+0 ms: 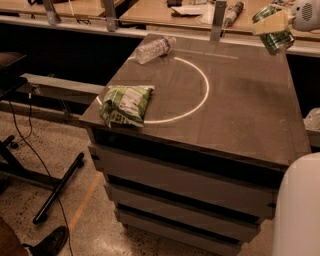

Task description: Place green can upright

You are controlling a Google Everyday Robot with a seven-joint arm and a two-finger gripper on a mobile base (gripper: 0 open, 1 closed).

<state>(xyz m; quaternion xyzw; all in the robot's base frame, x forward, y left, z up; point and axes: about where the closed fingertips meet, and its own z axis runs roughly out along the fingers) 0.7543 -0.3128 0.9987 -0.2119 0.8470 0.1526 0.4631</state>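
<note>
The green can (276, 39) is held in the air above the far right corner of the dark table (235, 110), tilted, with its green body showing below a pale finger. My gripper (272, 26) is at the top right of the camera view and is shut on the can. The white wrist (306, 12) runs off the right edge.
A crinkled green-and-white snack bag (126, 104) lies at the table's front left, on a white painted circle (200, 80). A clear plastic bottle (155, 49) lies on its side at the far left. Metal posts (217, 20) stand behind the table. A white robot body (299, 210) is at the lower right.
</note>
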